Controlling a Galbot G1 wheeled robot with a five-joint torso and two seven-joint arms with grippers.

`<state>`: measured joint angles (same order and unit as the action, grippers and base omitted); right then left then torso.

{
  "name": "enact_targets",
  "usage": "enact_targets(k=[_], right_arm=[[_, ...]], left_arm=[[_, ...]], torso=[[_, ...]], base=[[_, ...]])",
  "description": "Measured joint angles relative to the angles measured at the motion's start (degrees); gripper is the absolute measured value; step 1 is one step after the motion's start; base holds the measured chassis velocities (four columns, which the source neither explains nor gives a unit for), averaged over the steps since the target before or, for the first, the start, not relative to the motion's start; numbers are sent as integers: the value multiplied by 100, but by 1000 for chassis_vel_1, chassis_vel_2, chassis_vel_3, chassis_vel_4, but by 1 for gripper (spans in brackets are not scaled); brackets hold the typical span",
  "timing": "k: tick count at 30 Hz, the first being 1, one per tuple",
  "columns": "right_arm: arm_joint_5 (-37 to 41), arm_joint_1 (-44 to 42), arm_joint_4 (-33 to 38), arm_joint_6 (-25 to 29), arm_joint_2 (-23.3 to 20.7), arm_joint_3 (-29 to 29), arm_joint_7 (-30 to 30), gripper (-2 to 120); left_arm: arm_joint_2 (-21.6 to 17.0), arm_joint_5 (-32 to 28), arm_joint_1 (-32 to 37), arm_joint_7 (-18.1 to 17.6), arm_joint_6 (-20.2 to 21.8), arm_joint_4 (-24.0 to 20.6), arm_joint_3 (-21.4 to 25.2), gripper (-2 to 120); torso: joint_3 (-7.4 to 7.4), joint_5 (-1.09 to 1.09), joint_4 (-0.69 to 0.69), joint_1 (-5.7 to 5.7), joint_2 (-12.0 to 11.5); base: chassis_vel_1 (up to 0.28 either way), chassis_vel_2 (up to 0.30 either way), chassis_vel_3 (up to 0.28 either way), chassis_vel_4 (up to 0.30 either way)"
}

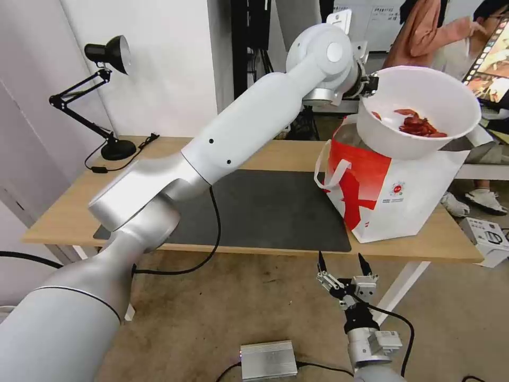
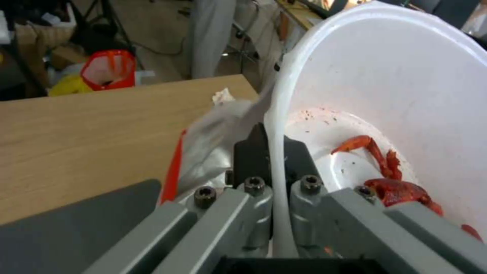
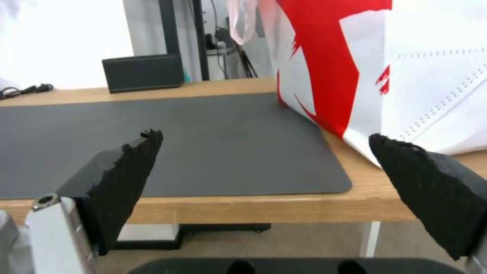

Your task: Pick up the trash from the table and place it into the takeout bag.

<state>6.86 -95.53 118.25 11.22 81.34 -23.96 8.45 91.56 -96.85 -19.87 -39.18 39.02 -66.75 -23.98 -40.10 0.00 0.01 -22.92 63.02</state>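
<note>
White bowl of red shells [image 1: 419, 111] sits at the upper right of the head view, tilted over the takeout bag's [image 1: 392, 196] mouth, its rim pinched by the left hand [image 2: 269, 152]. To finish well, I judge it should lower the bowl level inside before letting go, so nothing spills. Right hand [image 1: 343, 265] hangs spread and empty below the surface's [image 1: 69, 212] front edge. On the surface lie a dark mat [image 1: 265, 212] and a black lamp [image 1: 106, 95].

White bowl [image 1: 419, 114], red shells [image 1: 421, 126]; white bag [image 1: 392, 196], red graphic; dark grey mat [image 1: 265, 209].
</note>
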Motion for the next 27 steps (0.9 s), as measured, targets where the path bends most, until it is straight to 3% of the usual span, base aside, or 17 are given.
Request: enact_targets(k=[18,27], right_arm=[[0,0,0,0,0,0,0,100],[0,0,0,0,0,0,0,100]], left_arm=[[-4,-120,-131,-88,-230,175,37,0],[0,-10,-6,-366,-390,240,-276,0]], torso=[[0,0,0,0,0],[0,0,-1,0,0]], base=[[0,0,0,0],[0,0,0,0]])
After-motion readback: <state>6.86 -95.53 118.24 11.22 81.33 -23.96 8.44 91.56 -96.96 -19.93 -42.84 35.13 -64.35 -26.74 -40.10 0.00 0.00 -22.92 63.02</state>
